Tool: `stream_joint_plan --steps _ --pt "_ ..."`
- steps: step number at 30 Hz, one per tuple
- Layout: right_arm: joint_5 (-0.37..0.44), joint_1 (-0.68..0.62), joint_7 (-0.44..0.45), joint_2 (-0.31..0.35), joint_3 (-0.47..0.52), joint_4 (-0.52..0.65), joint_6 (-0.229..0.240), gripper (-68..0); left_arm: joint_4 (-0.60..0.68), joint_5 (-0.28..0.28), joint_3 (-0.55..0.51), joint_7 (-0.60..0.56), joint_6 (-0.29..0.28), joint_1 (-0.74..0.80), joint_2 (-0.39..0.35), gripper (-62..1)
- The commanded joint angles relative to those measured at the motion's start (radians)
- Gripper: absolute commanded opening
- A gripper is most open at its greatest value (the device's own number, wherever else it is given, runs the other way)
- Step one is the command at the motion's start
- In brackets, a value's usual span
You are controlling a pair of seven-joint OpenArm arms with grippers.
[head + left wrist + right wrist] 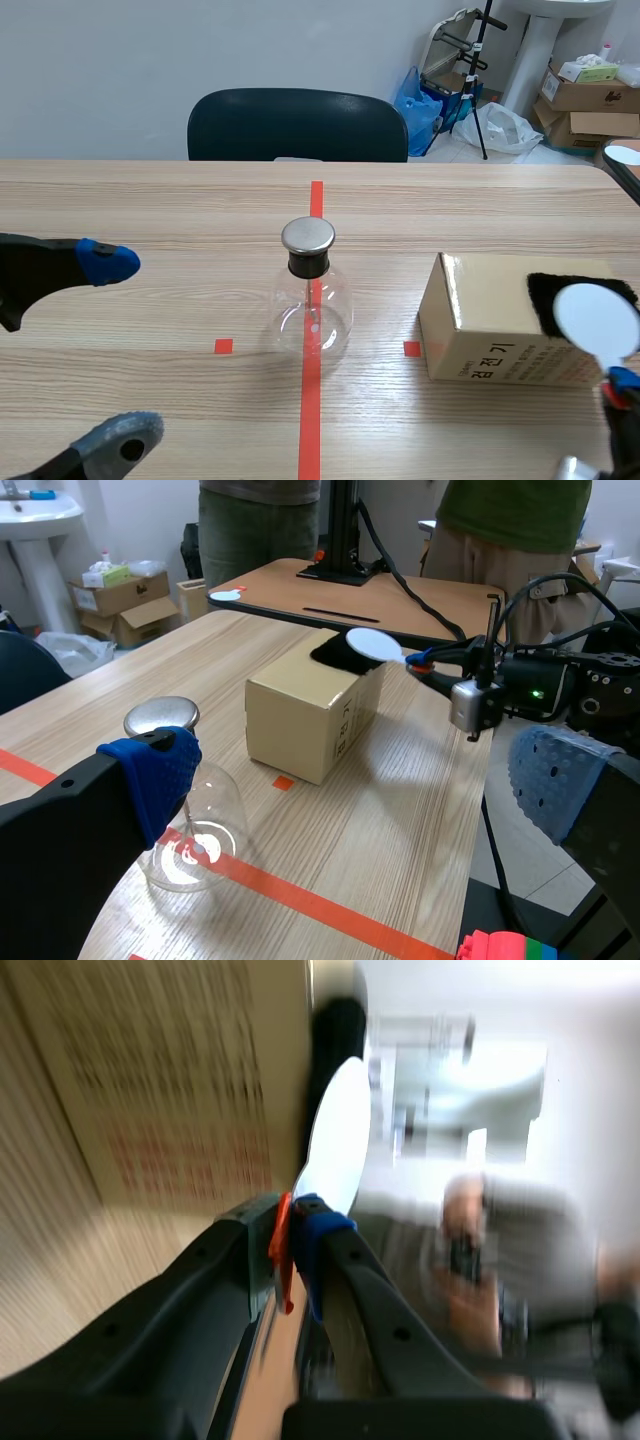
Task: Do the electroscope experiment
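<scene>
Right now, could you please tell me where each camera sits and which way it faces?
Scene view: between the arms, facing across the table at the flask and box; the open left gripper shows.
Left wrist view: on the left arm, looking past its open fingers at flask, box and right gripper.
Right wrist view: on the right arm, looking along the box; its fingers clamp the handle of the white disc.
Shared: all three show box and disc.
</scene>
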Motion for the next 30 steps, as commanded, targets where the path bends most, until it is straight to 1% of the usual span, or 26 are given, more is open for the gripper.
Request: stream_joint_plan --steps 1,3,4,5,6,7,8,9,11,12,13,15,16,17,18,19,20,21,22,24,25,26,27,28,29,30 --pt "0.0 -0.001 -0.006 0.0 -0.009 0.014 -0.02 -66.5 0.003 -0.01 -0.005 -0.017 -0.003 -0.003 0.007 1.4" --pt "0.002 -0.007 -0.133 -0.003 -0.008 0.014 -0.023 -66.5 0.003 -0.01 -0.005 -0.017 -0.003 -0.003 0.006 1.4" --pt "-0.004 -0.01 -0.169 -0.003 -0.007 0.014 -0.005 -66.6 0.003 -0.01 -0.006 -0.017 -0.003 -0.003 0.006 1.4" --pt "-0.021 -0.01 -0.158 0.0 -0.006 0.014 0.014 -66.6 0.003 -0.01 -0.005 -0.017 -0.003 -0.003 0.007 1.4" --pt "-0.047 -0.006 -0.11 0.002 -0.006 0.014 0.022 -66.6 0.003 -0.01 -0.005 -0.017 -0.003 -0.003 0.007 1.4" --pt "-0.058 -0.003 -0.049 0.002 -0.006 0.014 0.022 -66.6 0.003 -0.01 -0.005 -0.017 -0.003 -0.003 0.007 1.4" --pt "-0.054 -0.001 -0.023 -0.001 -0.008 0.014 0.018 -66.6 0.003 -0.01 -0.005 -0.017 -0.003 -0.003 0.007 1.4" --pt "-0.044 -0.001 -0.053 -0.005 -0.008 0.014 0.009 -66.6 0.003 -0.01 -0.005 -0.017 -0.003 -0.003 0.007 1.4" --pt "-0.035 -0.007 -0.203 -0.014 -0.007 0.014 0.003 -66.6 0.003 -0.01 -0.005 -0.017 -0.003 -0.004 0.006 1.4" --pt "-0.035 -0.007 -0.239 -0.014 -0.007 0.014 0.011 -66.6 0.003 -0.01 -0.005 -0.017 -0.003 -0.006 0.007 1.4" --pt "-0.037 -0.007 -0.215 -0.014 -0.007 0.014 0.018 -66.6 0.003 -0.01 -0.005 -0.017 -0.003 -0.006 0.007 1.4" --pt "-0.039 0.0 -0.077 -0.015 -0.007 0.014 0.017 -66.6 0.003 -0.01 -0.005 -0.018 -0.003 -0.006 0.007 1.4" --pt "-0.034 0.002 -0.034 -0.015 -0.008 0.014 0.017 -66.6 0.003 -0.01 -0.005 -0.018 -0.003 -0.006 0.007 1.4" --pt "-0.023 0.002 -0.043 -0.018 -0.008 0.014 0.013 -66.6 0.003 -0.01 -0.005 -0.018 -0.003 -0.006 0.007 1.4" --pt "-0.011 0.0 -0.1 -0.021 -0.008 0.014 0.0 -66.6 0.003 -0.01 -0.005 -0.018 -0.003 -0.006 0.007 1.4" --pt "-0.009 -0.004 -0.18 -0.023 -0.008 0.014 -0.008 -66.6 0.003 -0.011 -0.005 -0.018 -0.003 -0.006 0.007 1.4" --pt "-0.01 -0.004 -0.246 -0.024 -0.006 0.014 -0.008 -66.6 0.003 -0.011 -0.005 -0.019 -0.003 -0.008 0.007 1.4" --pt "-0.016 -0.004 -0.257 -0.023 -0.006 0.014 0.002 -66.6 0.003 -0.011 -0.005 -0.019 -0.003 -0.008 0.007 1.4" --pt "-0.026 -0.003 -0.208 -0.022 -0.006 0.014 0.015 -66.6 0.003 -0.011 -0.005 -0.018 -0.003 -0.008 0.007 1.4" --pt "-0.027 0.004 -0.062 -0.02 -0.008 0.014 0.018 -66.6 0.003 -0.01 -0.005 -0.017 -0.003 -0.008 0.007 1.4" --pt "-0.027 0.004 -0.036 -0.021 -0.008 0.014 0.014 -66.6 0.003 -0.01 -0.005 -0.017 -0.003 -0.008 0.007 1.4" --pt "-0.026 0.003 -0.069 -0.024 -0.008 0.014 0.001 -66.6 0.003 -0.01 -0.005 -0.017 -0.003 -0.008 0.006 1.4" --pt "-0.022 0.0 -0.139 -0.029 -0.007 0.014 -0.009 -66.6 0.003 -0.01 -0.006 -0.017 -0.003 -0.008 0.005 1.4" --pt "-0.02 -0.002 -0.222 -0.032 -0.007 0.014 -0.008 -66.7 0.003 -0.01 -0.006 -0.018 -0.003 -0.009 0.003 1.4" --pt "-0.023 -0.002 -0.264 -0.032 -0.007 0.014 0.006 -66.6 0.003 -0.011 -0.006 -0.019 -0.003 -0.009 0.004 1.4" --pt "-0.033 -0.002 -0.243 -0.028 -0.007 0.014 0.034 -66.6 0.003 -0.01 -0.005 -0.018 -0.003 -0.008 0.005 1.4"
